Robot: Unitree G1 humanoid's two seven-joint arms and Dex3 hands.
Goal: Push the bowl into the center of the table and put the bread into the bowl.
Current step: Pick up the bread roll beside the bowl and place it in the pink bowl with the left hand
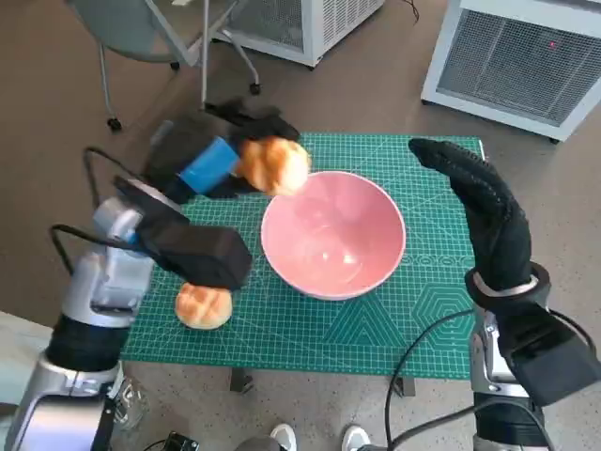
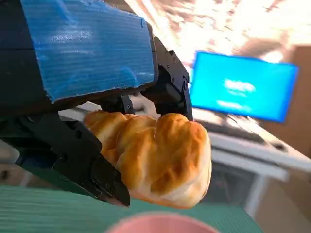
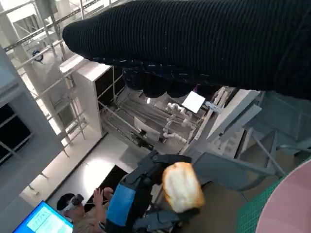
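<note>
Left hand: I see my left hand (image 1: 208,162) raised over the far left part of the table, its blue-taped back turned up. Its black fingers (image 2: 82,160) are closed around a golden bread roll (image 1: 273,165). The left wrist view shows the roll (image 2: 155,158) clamped between the fingers below and the hand's body above.

Held roll: it sits in the air just beside the far left rim of the bowl, not inside it. From my right wrist view the same roll (image 3: 181,187) shows pale and lifted, with the left hand (image 3: 141,199) under and behind it.

Bowl: the pink bowl (image 1: 333,235) stands upright on the green cutting mat (image 1: 423,310), about mid-table. I see nothing in it. A sliver of its pink rim (image 2: 155,224) shows below the roll in the left wrist view.

Second roll: another bread roll (image 1: 204,305) lies on the mat near the front left corner, partly hidden by my left wrist (image 1: 192,252).

Right hand: my gloved right hand (image 1: 484,211) is held up over the right side of the table, well apart from the bowl, fingers stretched out and holding nothing.

Surroundings: a person (image 3: 80,208) sits by a blue screen (image 3: 41,221) in the right wrist view.
</note>
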